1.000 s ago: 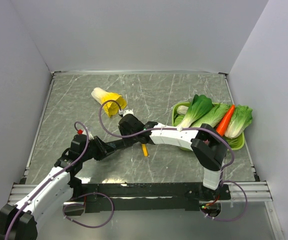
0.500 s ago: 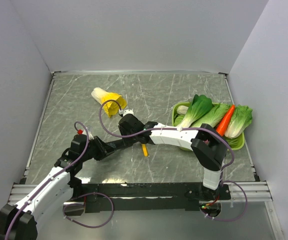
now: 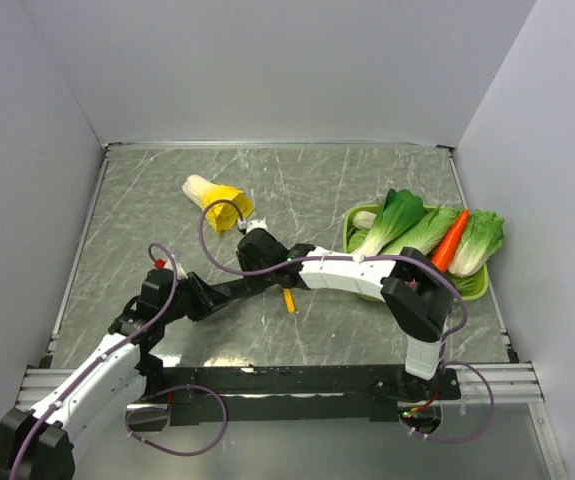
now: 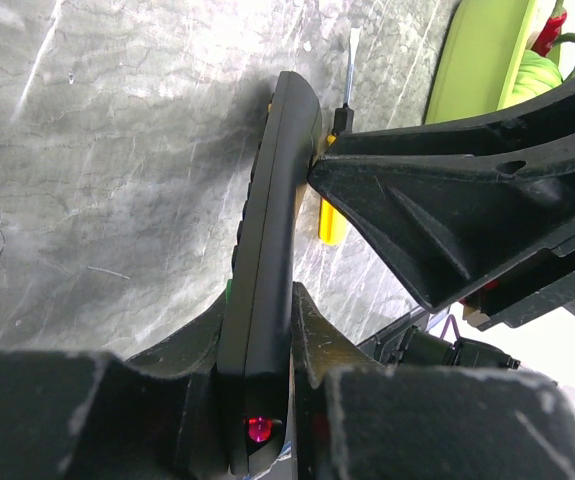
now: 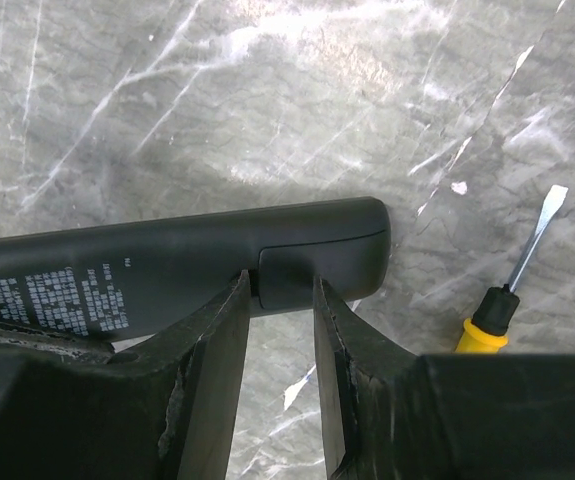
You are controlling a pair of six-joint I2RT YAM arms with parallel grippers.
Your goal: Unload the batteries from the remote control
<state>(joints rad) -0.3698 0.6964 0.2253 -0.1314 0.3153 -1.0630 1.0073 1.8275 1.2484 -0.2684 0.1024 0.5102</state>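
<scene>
The black remote control [image 3: 244, 288] is held on its edge just above the table by my left gripper [image 3: 212, 298], which is shut on its near end [image 4: 260, 330]. The remote [image 4: 275, 200] points away, its red LED towards the camera. My right gripper [image 3: 260, 268] reaches in from the right. Its fingers stand slightly apart, and both tips [image 5: 235, 300] rest against the remote's back [image 5: 157, 275] at the closed battery cover [image 5: 317, 262]. The batteries are hidden inside the remote.
A yellow-handled screwdriver [image 3: 289, 299] lies on the table just beyond the remote; it also shows in the right wrist view [image 5: 502, 305]. A yellow-and-white vegetable [image 3: 215, 198] lies at the back. A green tray [image 3: 475, 286] of greens and a carrot stands at the right.
</scene>
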